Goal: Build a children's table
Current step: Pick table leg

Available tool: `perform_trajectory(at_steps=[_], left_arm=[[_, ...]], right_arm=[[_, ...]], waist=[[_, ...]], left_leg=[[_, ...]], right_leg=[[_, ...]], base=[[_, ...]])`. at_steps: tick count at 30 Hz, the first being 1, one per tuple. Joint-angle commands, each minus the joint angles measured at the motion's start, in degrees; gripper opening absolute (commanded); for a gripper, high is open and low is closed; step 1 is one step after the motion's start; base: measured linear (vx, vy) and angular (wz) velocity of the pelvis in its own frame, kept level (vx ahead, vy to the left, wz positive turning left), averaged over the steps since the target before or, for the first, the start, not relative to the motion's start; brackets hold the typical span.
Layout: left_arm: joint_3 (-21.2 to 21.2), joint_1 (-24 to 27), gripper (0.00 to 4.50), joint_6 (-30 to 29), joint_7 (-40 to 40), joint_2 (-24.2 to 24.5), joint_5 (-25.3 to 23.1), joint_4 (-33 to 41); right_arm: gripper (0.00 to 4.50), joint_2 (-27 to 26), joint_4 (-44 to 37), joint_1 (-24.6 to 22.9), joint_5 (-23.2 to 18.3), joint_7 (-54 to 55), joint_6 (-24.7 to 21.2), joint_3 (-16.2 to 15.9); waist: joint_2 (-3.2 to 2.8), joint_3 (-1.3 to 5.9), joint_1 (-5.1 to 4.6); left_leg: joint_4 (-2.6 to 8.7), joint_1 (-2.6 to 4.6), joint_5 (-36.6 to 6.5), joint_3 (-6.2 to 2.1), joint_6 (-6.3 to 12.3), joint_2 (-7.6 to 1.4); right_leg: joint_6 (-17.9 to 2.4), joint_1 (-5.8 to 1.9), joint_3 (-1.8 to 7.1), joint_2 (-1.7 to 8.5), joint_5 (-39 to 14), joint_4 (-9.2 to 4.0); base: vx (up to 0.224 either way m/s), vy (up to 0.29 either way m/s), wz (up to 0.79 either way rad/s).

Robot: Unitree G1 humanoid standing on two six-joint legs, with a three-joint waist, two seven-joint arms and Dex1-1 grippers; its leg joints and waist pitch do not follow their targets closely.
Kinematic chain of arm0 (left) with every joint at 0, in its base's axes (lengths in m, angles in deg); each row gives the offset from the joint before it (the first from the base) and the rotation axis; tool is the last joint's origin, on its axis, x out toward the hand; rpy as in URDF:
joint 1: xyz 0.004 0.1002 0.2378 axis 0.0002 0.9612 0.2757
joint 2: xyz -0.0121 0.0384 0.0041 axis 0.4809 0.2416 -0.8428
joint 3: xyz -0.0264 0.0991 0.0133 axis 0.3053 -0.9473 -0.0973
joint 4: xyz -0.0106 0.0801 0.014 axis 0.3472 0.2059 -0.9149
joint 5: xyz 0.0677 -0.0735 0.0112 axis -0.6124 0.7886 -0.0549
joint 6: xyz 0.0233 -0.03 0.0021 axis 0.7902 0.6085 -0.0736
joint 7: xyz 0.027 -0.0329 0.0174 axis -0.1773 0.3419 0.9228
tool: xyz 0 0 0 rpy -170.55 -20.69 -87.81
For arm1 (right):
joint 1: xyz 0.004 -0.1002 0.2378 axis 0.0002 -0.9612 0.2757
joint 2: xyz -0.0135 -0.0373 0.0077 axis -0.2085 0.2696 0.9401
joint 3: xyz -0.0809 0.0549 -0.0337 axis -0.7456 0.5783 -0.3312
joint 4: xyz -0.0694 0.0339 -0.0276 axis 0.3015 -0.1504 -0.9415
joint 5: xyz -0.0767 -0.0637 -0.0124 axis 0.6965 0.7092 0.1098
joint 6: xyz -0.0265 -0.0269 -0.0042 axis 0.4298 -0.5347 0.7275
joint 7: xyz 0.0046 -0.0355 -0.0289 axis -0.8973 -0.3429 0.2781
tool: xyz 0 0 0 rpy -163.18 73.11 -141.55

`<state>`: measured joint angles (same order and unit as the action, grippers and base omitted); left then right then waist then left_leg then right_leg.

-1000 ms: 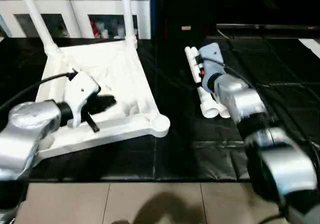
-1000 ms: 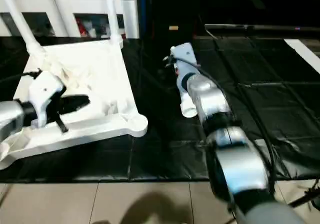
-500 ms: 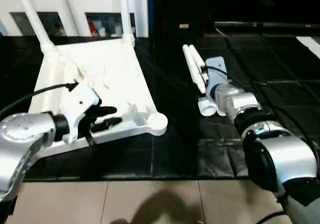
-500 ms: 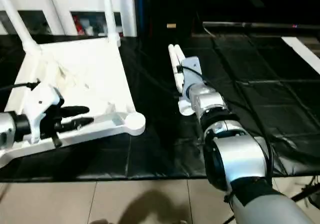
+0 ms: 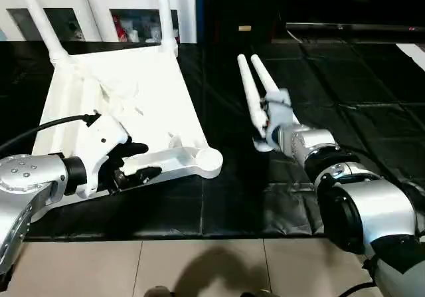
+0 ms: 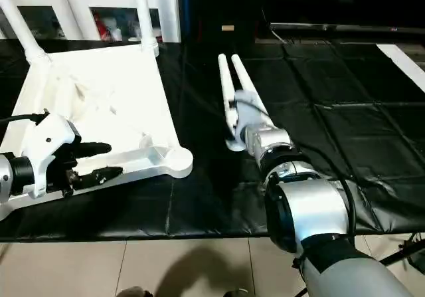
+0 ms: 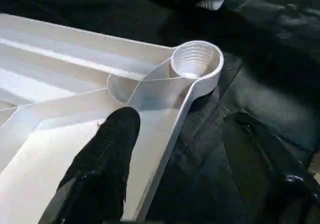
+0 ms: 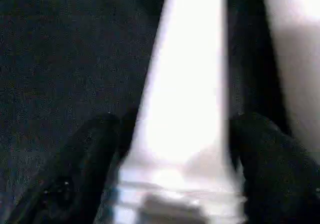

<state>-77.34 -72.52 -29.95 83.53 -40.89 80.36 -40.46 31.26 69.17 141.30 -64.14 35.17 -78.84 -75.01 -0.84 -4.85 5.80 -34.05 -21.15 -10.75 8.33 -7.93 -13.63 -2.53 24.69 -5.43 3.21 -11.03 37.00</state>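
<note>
- On the black mat, the left gripper (image 5: 136, 162) has spread its jaws and let go of the tabletop (image 5: 119, 104), which lies underside-up with two legs already standing at its far corners.
- Over by the two loose legs (image 5: 251, 91), the right gripper (image 8: 170, 149) has come down with jaws wide either side of one leg (image 8: 185, 83), not yet pinching; a pickup looks next.
- Both loose legs lie side by side, long axes running away from the robot, thick ends nearest.
- Near corner socket (image 7: 196, 61) sits empty, mouth facing up.

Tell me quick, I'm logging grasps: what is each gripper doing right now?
Left gripper: open, fingers either side of the table top's rim, holding nothing.
Right gripper: open, fingers straddling a loose leg, not yet clamped.
</note>
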Motion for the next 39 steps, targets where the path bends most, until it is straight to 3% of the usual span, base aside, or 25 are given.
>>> perform_trajectory(at_steps=[1,8,13,26,29,30,33,34,35,36,37,38,39], left_arm=[[-0.2,-0.4,3.39,-0.9,0.1,1.1,0.7,1.1],[-0.9,-0.1,4.05,-1.3,1.0,1.7,1.6,1.8],[-1.7,0.2,4.41,-1.3,0.7,1.3,2.1,2.1],[-2.5,0.3,4.50,-1.8,-0.6,-0.1,3.6,2.2],[-2.2,-0.8,4.50,-0.1,-2.7,-2.7,3.2,0.1],[-2.2,-1.0,4.50,0.1,-3.1,-3.3,3.1,-0.4],[-2.2,-2.4,4.50,1.1,-5.0,-5.7,2.8,-2.4],[-2.0,-4.6,4.50,2.6,-8.2,-9.4,2.0,-6.1],[-1.9,-6.1,4.50,3.5,-10.3,-11.6,1.5,-8.4],[-1.9,-7.2,4.50,3.6,-11.6,-12.9,1.3,-9.7],[-1.9,-7.2,4.50,3.6,-11.6,-12.9,1.3,-9.7],[-1.9,-9.4,4.50,4.0,-15.2,-15.7,0.1,-12.2],[-1.6,-10.3,4.50,4.1,-16.9,-17.2,-0.2,-13.1]], right_arm=[[3.53,0.0,0.5,0.7,0.3,-0.9,-1.4,0.0],[2.93,0.5,0.6,0.8,0.7,-2.0,-2.3,0.6],[2.87,0.7,0.5,0.7,1.0,-2.2,-2.4,0.7],[2.87,1.6,-0.1,0.4,-0.2,-1.1,0.3,2.7],[2.87,1.8,-0.8,0.5,-2.7,-1.0,3.5,5.9],[2.87,1.9,-0.9,0.5,-3.1,-1.1,4.0,6.2],[2.86,2.0,-1.5,0.4,-4.4,-1.7,6.1,7.7],[2.86,1.8,-2.2,0.3,-6.6,-3.0,6.8,9.6],[2.85,1.5,-3.0,0.1,-8.5,-4.7,8.1,11.3],[2.85,1.3,-3.6,-0.1,-10.2,-5.9,8.6,12.8],[2.85,1.3,-3.6,-0.1,-10.2,-5.9,8.6,12.8],[2.85,0.3,-5.9,-1.1,-14.5,-10.5,10.3,16.4],[2.85,-0.3,-7.4,-1.7,-16.5,-13.2,10.4,17.7]], waist=[[-1.04,3.67,0.07],[-0.96,3.58,0.06],[-0.67,3.81,0.00],[-0.37,4.68,0.14],[-0.75,5.25,0.29],[-1.27,5.37,0.46],[-0.95,5.45,0.56],[-1.83,5.46,0.41],[-1.32,5.51,0.58],[-1.06,5.69,0.54],[-1.11,5.74,0.63],[-0.83,5.80,0.53],[-0.81,5.80,0.58]], left_leg=[[3.30,-0.30,-8.1,1.04,-0.24,1.19],[3.40,-0.11,-9.4,1.11,-0.62,1.10],[3.32,-0.19,-8.4,1.19,-0.60,1.15],[3.00,-0.30,-5.0,1.28,-0.47,1.15],[2.66,-0.17,-5.1,1.38,-0.48,1.19],[2.60,-0.14,-5.4,1.26,-0.54,1.21],[2.52,-0.19,-5.8,1.35,-0.44,1.21],[2.38,0.00,-6.3,1.38,-0.40,1.26],[2.29,0.14,-7.1,1.47,-0.14,1.25],[2.34,-0.20,-6.9,1.38,0.39,1.30],[2.30,-0.30,-6.5,1.34,0.45,1.29],[2.33,-0.35,-6.0,1.31,0.83,1.21],[2.29,-0.38,-6.0,1.33,1.08,1.22]], right_leg=[[-12.1,-4.17,3.04,3.38,-4.4,-3.63],[-11.6,-4.01,3.08,3.46,-7.0,-3.90],[-11.5,-4.16,3.11,3.41,-6.3,-3.82],[-11.8,-4.48,3.10,3.46,-2.8,-3.26],[-12.0,-4.53,3.08,3.44,-1.2,-3.16],[-12.1,-4.56,3.01,3.44,-1.0,-2.97],[-12.4,-4.58,3.01,3.36,-0.7,-3.06],[-12.4,-4.36,2.96,3.16,-0.3,-3.17],[-12.8,-4.38,3.02,3.05,0.2,-3.26],[-12.8,-4.85,3.01,3.19,0.1,-3.10],[-12.6,-4.92,3.01,3.30,-0.1,-3.06],[-12.5,-4.96,2.98,3.34,-0.4,-3.10],[-12.2,-4.98,2.97,3.33,-0.5,-3.15]], base=[[0.000,0.000,0.00],[0.000,0.000,0.00],[0.000,0.000,0.00],[0.000,0.000,0.00],[0.000,0.000,0.00],[0.000,0.000,0.00],[0.000,0.000,0.00],[0.000,0.000,0.00],[0.000,0.000,0.00],[0.000,0.000,0.00],[0.000,0.000,0.00],[0.000,0.000,0.00],[0.000,0.000,0.00]])
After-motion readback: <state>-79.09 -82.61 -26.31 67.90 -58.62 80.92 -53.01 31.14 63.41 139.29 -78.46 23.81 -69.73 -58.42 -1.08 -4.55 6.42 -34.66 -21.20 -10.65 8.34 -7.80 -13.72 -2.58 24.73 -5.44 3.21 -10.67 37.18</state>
